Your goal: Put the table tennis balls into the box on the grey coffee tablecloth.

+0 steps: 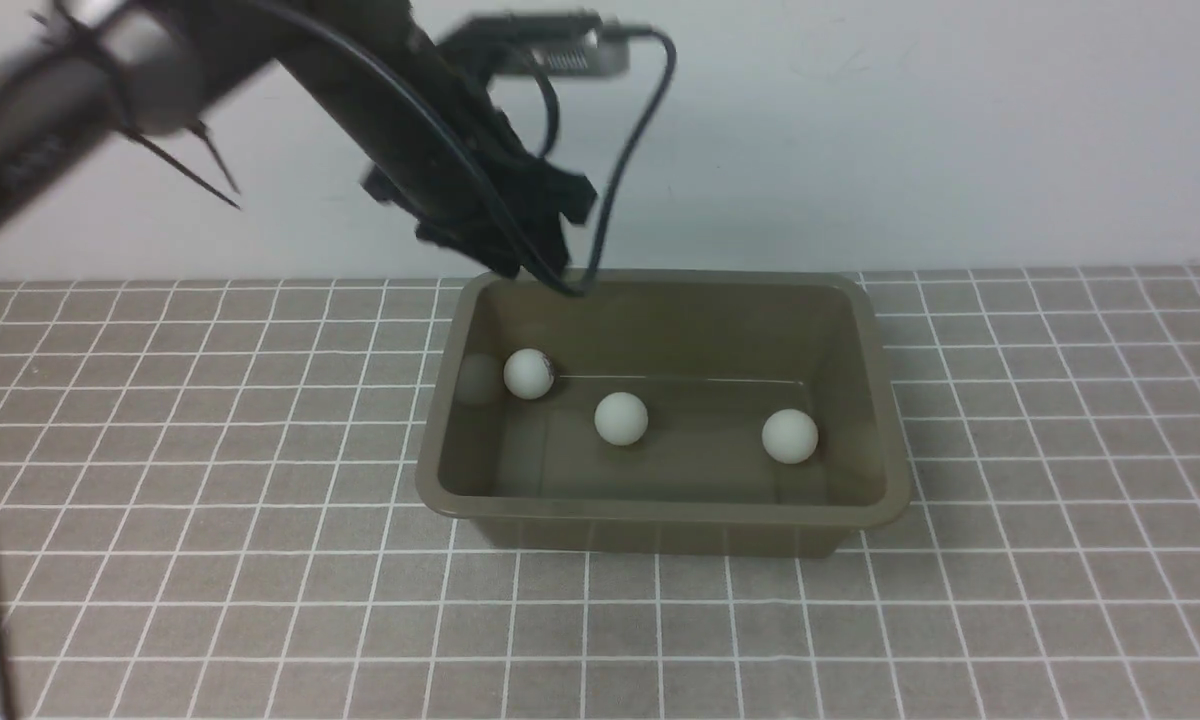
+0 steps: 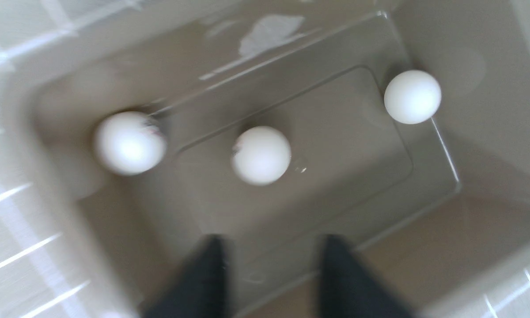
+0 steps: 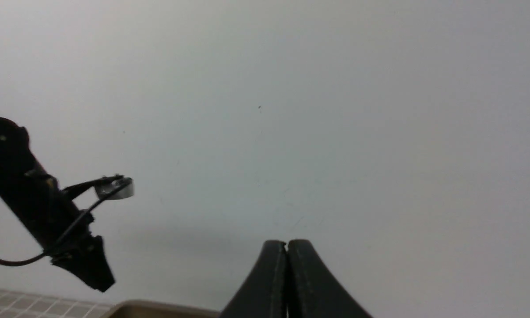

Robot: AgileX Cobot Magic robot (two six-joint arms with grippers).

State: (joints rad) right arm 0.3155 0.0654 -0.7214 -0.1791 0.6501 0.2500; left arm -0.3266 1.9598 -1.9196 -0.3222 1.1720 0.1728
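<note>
Box (image 1: pixel 660 515) sat on the checked tablecloth (image 1: pixel 210 450). All three balls lay on its floor, apart from each other: marked ball (image 1: pixel 528 374) near the left wall, middle ball (image 1: pixel 621 417), right ball (image 1: pixel 789 436). Left gripper (image 2: pixel 271 274) hung over the box's far left rim, jaws apart and empty. Right gripper (image 3: pixel 287 247) was raised toward the blank wall (image 3: pixel 335 110), jaws pressed together, holding nothing.

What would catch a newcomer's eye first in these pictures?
Three white table tennis balls lie apart from one another inside the olive-brown box, which sits in the middle of the grey checked tablecloth. The black left gripper hangs over the box's far left corner, open and empty.
</note>
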